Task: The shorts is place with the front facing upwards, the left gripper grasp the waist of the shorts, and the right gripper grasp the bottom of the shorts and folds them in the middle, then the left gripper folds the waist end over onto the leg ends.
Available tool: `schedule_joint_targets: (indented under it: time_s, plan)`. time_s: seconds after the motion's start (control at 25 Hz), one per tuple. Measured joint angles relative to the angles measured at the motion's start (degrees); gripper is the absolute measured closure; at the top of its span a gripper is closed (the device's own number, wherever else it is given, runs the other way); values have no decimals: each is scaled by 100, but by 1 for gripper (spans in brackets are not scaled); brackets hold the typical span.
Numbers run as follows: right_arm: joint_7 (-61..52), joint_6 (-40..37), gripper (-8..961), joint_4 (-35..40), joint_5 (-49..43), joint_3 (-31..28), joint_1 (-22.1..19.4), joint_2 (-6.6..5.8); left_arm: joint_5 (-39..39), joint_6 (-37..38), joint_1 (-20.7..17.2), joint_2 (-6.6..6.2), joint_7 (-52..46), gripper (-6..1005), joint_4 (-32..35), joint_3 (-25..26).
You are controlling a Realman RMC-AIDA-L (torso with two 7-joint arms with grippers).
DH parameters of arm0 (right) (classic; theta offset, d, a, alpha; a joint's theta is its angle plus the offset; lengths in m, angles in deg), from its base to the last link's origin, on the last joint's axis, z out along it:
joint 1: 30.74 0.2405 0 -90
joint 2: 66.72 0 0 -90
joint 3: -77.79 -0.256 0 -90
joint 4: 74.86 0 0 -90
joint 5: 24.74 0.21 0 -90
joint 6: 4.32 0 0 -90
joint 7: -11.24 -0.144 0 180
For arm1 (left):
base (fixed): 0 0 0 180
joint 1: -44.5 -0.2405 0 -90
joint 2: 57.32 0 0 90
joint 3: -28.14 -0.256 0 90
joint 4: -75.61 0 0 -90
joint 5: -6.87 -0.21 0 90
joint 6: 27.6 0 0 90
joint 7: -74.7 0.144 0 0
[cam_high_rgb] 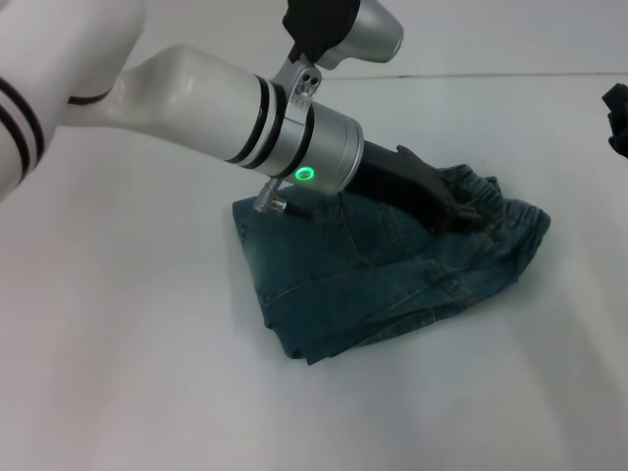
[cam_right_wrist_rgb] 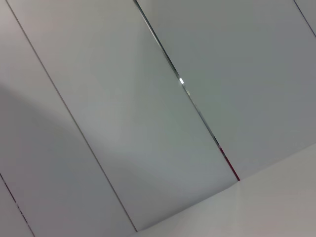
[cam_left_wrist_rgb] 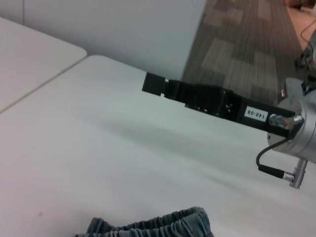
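Note:
The blue denim shorts [cam_high_rgb: 392, 265] lie folded lengthwise on the white table [cam_high_rgb: 147, 373], with the elastic waist [cam_high_rgb: 510, 211] at the right and the leg ends at the left. My left arm reaches across them. Its black left gripper [cam_high_rgb: 453, 211] is down in the bunched cloth at the waist and opening. The same gathered waistband [cam_left_wrist_rgb: 163, 224] shows close up in the left wrist view. My right gripper [cam_high_rgb: 616, 118] hangs at the table's far right, away from the shorts, and shows as a black bar [cam_left_wrist_rgb: 154, 84] in the left wrist view.
The white table spreads bare all around the shorts, and its far edge [cam_high_rgb: 510, 75] runs behind them. Grey carpet floor [cam_left_wrist_rgb: 247, 44] lies beyond the table. The right wrist view holds only pale wall panels [cam_right_wrist_rgb: 148, 123].

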Motion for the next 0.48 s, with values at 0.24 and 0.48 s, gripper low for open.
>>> schedule_joint_targets:
  time_s: [0.24,0.48]
  plan:
    - [-39,-54,905,30,-7,3,-47,-1,268,0,-539,-11,41,630,419,1]
    - [-293,-331,901,275,-69,373,-139,-23,1191,261,-1665,-19,684,386,1050,307]
